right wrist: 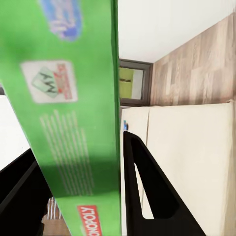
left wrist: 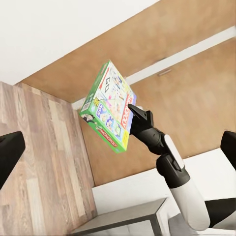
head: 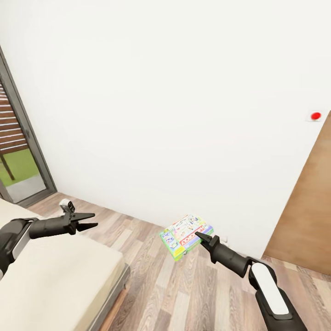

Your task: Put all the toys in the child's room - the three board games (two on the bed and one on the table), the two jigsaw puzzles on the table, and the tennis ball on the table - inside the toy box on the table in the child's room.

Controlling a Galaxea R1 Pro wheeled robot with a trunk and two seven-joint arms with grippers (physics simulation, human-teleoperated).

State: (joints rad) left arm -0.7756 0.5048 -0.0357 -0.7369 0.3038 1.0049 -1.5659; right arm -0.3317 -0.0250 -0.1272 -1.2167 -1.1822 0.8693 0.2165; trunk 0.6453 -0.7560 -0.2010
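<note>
From the head view, the right gripper (head: 198,235) is clamped on a multicoloured board game (head: 186,235), carrying it in the air above the wood floor (head: 184,294), near the white wall (head: 161,92) and a brown door (head: 303,216). The left gripper (head: 92,220) hangs over the corner of the bed (head: 50,276), its fingers spread and holding nothing. A glass door (head: 18,170) stands at the far left.

In the left wrist view, the game (left wrist: 108,105) tilts steeply, pinched by one edge only in the right gripper (left wrist: 132,109); most of the box hangs out beyond the grip.

In the right wrist view, the game's green side (right wrist: 73,123) runs between the dark fingers (right wrist: 147,196), with the bed (right wrist: 191,162) beyond.

The table and toy box are not before me here, so I judge the robot is mid-carry. The risk is that edge-only pinch: a sharp turn of the base or a swing of the arm could lever the box loose and drop it on the floor. It could also clip the wall or door, being so close.
</note>
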